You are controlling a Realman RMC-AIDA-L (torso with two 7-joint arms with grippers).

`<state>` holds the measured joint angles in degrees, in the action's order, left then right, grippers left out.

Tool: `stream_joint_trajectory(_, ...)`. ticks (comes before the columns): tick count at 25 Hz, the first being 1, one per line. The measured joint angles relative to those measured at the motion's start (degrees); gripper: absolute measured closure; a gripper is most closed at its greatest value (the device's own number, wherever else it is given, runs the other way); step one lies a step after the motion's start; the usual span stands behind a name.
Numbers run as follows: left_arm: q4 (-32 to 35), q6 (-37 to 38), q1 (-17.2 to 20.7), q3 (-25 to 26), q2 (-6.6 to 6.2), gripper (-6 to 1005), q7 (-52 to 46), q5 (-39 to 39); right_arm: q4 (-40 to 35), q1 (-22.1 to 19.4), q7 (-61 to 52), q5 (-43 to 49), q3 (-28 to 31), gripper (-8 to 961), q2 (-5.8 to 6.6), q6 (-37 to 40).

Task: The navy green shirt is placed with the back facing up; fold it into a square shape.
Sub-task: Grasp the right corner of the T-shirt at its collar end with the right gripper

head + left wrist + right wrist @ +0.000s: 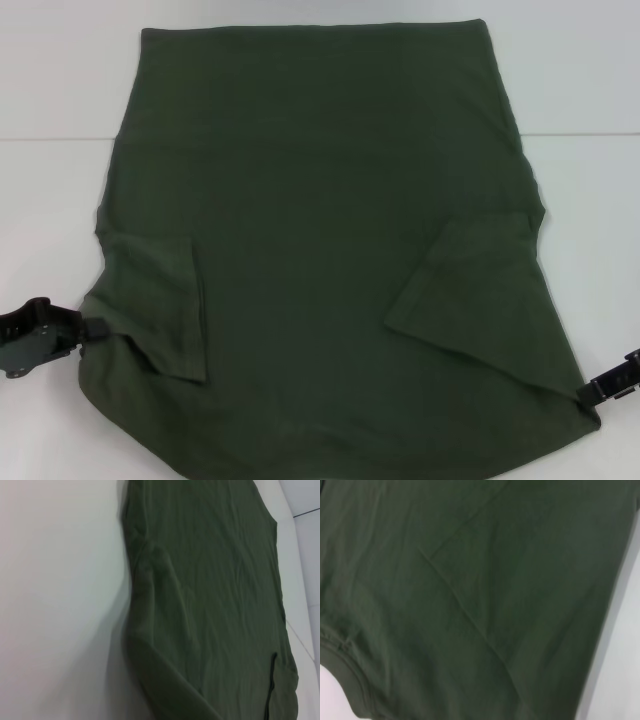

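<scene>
In the head view the navy green shirt [330, 200] lies spread plain side up on the white bench [60, 90], both sleeves folded inward. The left hand [95, 330] meets its near left edge and the right hand [590, 392] its near right corner; the left is clamped, but I cannot tell whether the right is. Both wrist views show only shirt fabric and bench.

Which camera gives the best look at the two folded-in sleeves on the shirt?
The head view: both sleeves lie folded onto the shirt. Each wrist view shows only part of one sleeve up close.
</scene>
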<state>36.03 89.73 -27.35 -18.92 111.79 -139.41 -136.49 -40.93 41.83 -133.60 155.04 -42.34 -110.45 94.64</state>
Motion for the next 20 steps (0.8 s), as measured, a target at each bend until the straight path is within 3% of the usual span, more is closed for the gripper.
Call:
stream_joint_trajectory(7,0.0,0.19,0.19,-0.07,0.01,961,-0.06,-0.04,-0.01,0.0,-0.22,0.0,-0.85,369,-0.87,-0.39)
stream_joint_trajectory(20,0.0,0.52,0.32,-0.06,0.08,961,-0.59,-0.09,0.21,0.38,-2.31,0.14,-1.4,376,-1.37,-1.22)
